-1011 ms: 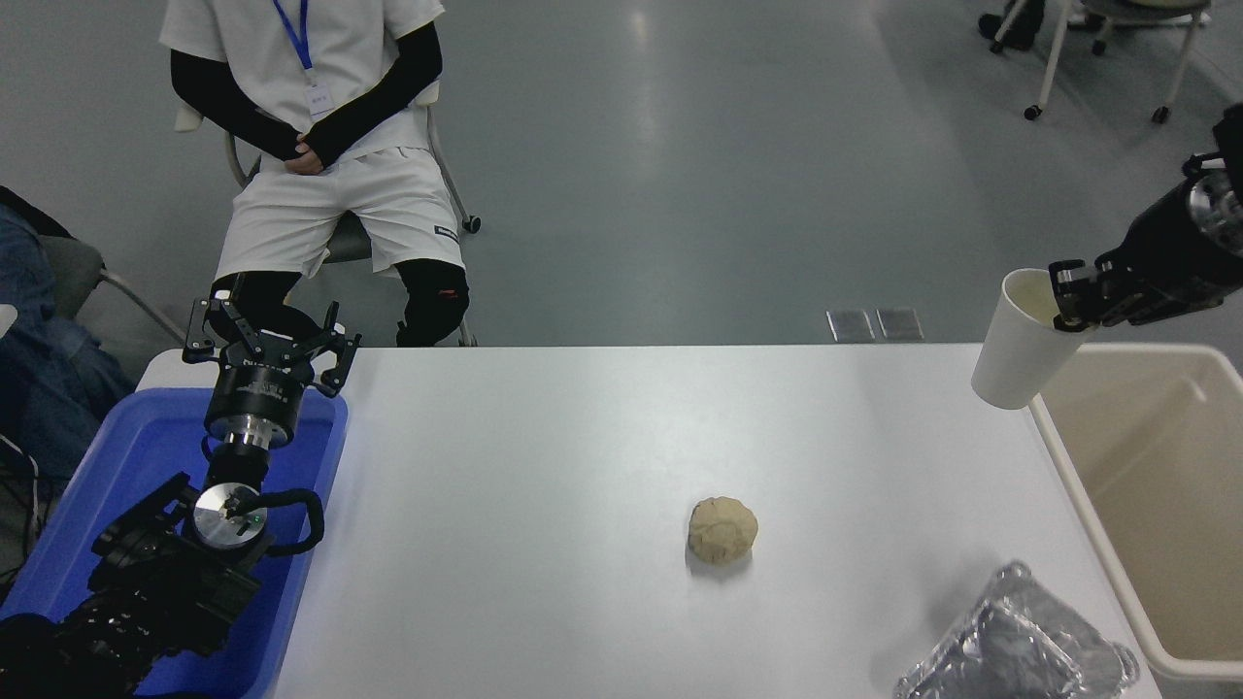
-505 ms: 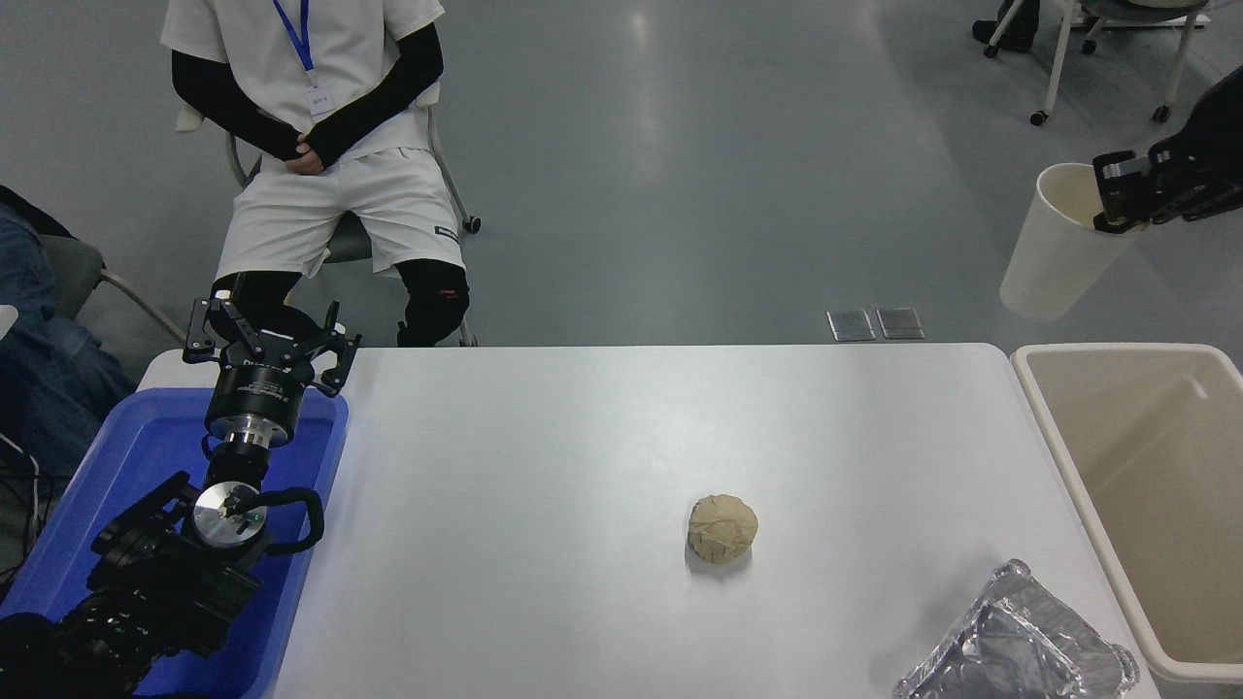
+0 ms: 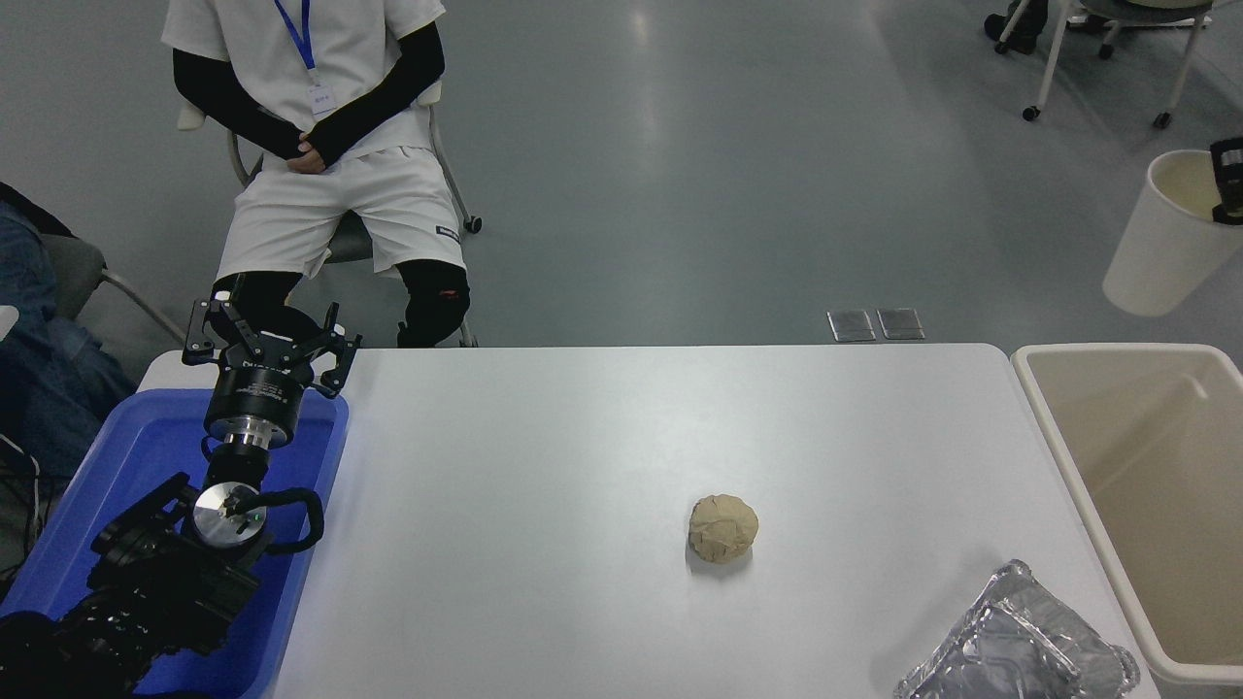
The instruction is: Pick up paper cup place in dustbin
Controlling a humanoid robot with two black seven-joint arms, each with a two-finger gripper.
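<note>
White table (image 3: 544, 466): bearing a tan paper ball (image 3: 723, 528) near the middle and a crumpled silver foil piece (image 3: 1020, 649) at the near right corner, with a blue tray (image 3: 117, 466) at its left end under the parked left gripper (image 3: 270, 342), fingers spread wide and holding nothing. Beige dustbin (image 3: 1068, 466): standing just beside the table's right end. Paper cup (image 3: 1170, 238): white, tilted, held in the air beyond the dustbin's far rim, the right gripper (image 3: 1228, 180) clamped on its rim at the picture's right edge.
</note>
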